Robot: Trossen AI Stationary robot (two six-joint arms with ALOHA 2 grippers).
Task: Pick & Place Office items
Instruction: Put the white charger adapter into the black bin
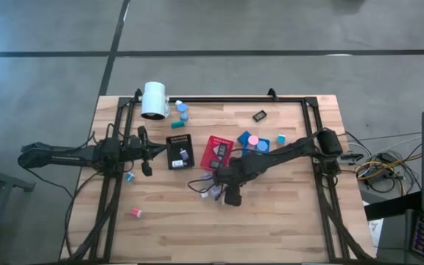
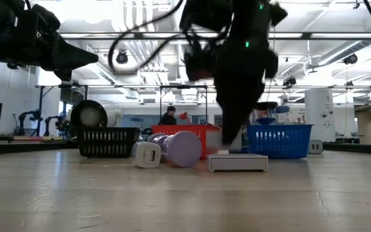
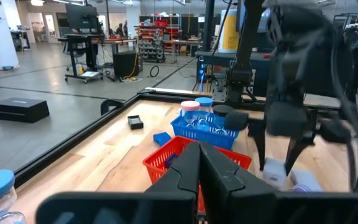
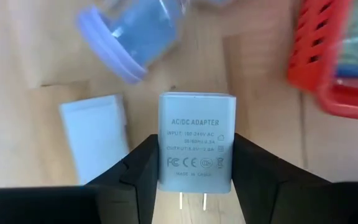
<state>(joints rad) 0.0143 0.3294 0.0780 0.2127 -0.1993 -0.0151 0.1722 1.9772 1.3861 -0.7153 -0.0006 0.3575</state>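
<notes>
White AC/DC adapter (image 4: pixel 196 144): a rectangular block with grey printed lettering and two metal prongs, held just above the wooden table (image 1: pixel 285 213) beside the red tray (image 4: pixel 337 59). The right gripper (image 4: pixel 194 171) straddles it, one dark finger against each side, jaws partly closed around the block. A lavender-capped container (image 4: pixel 138 37) and a second white block (image 4: pixel 95 137) lie near. The left gripper (image 3: pixel 199 171) hovers closed, empty.

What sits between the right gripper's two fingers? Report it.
A white AC/DC adapter, prongs toward the camera, sits between the right gripper fingers; the right wrist view shows it.
</notes>
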